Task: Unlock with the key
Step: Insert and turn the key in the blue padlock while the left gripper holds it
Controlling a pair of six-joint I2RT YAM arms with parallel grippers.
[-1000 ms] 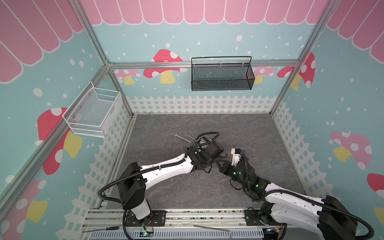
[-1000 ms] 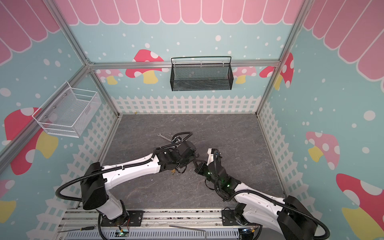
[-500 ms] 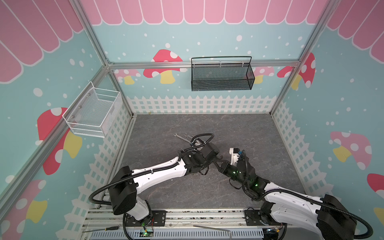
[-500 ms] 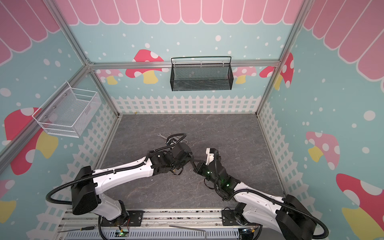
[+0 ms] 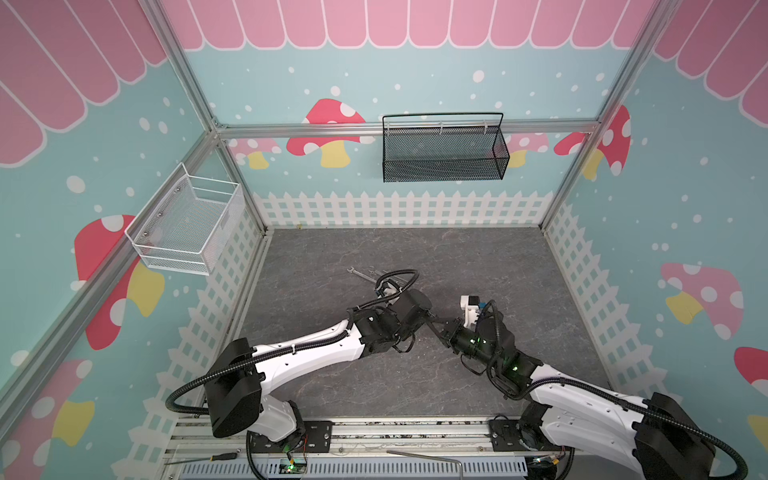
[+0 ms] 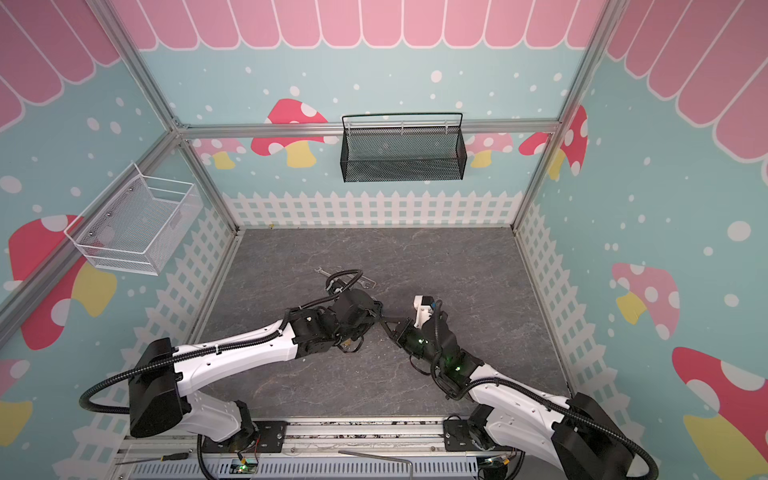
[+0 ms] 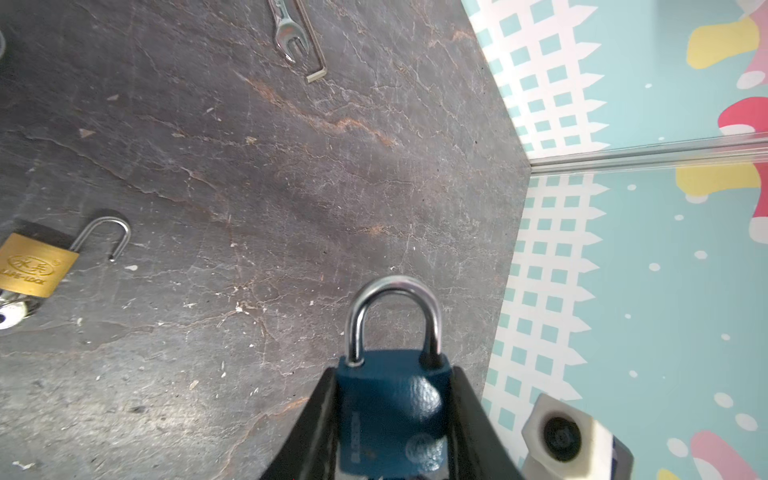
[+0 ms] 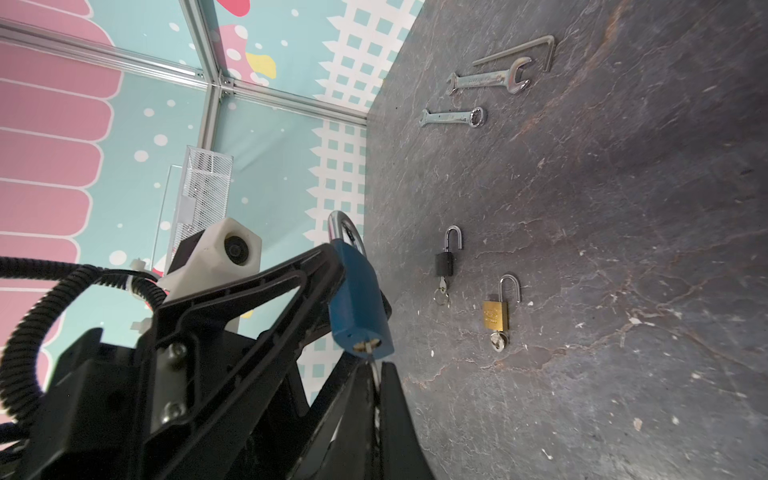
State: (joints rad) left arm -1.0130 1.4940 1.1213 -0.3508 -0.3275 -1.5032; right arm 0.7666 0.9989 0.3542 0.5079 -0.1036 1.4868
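Observation:
A blue padlock [image 7: 390, 411] with its steel shackle [image 7: 392, 316] seated in the body is clamped by the sides in my left gripper [image 7: 392, 374]. In the right wrist view the same blue padlock [image 8: 359, 299] hangs above the floor with its keyhole end towards me. A thin metal key [image 8: 375, 368] sticks in that keyhole, and my right gripper [image 8: 376, 374] is shut on it. In both top views the left gripper [image 5: 430, 320] [image 6: 376, 318] and the right gripper [image 5: 444, 330] [image 6: 392, 326] meet tip to tip over the middle of the floor; the lock is hidden there.
A brass padlock [image 8: 495, 316] and a black padlock [image 8: 444, 262] lie on the grey floor with shackles open and keys in them. Two wrenches [image 8: 490, 79] [image 8: 453, 117] and a hex key [image 8: 540, 45] lie farther back. A black basket [image 5: 442, 151] and a white basket [image 5: 187, 226] hang on the walls.
The left arm's elbow and wrist have shifted slightly to the left. Both grippers stay joined at the lock, with the same grips.

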